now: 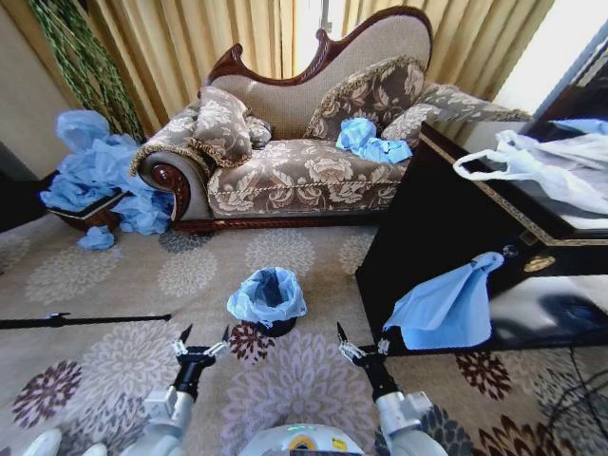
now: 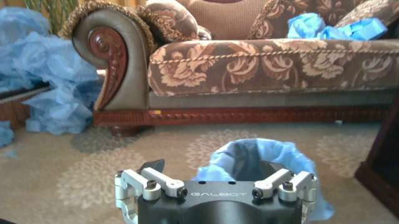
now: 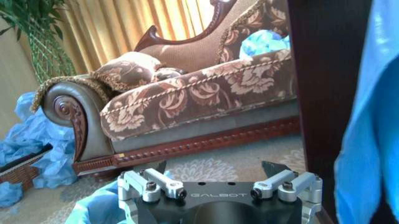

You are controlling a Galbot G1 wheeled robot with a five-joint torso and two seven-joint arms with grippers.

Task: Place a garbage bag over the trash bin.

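Observation:
The trash bin point(image 1: 278, 329) stands on the carpet in front of the sofa; only its black base shows. A light blue garbage bag point(image 1: 267, 296) lines it and is folded down over the rim, ruffled all round. The left wrist view shows the same garbage bag point(image 2: 274, 161) with its mouth open. My left gripper point(image 1: 204, 338) hovers open and empty just to the bin's near left. My right gripper point(image 1: 361, 340) is open and empty to the bin's near right. In the right wrist view an edge of the bag point(image 3: 93, 210) shows beside that gripper point(image 3: 215, 168).
A floral sofa point(image 1: 294, 176) with blue bags point(image 1: 369, 141) on its seat stands behind. A heap of blue bags point(image 1: 100, 176) lies at the left. A black cabinet point(image 1: 446, 218) at the right carries a white bag point(image 1: 546, 166) and a hanging blue bag point(image 1: 446, 309). A black rod point(image 1: 85, 320) lies on the carpet.

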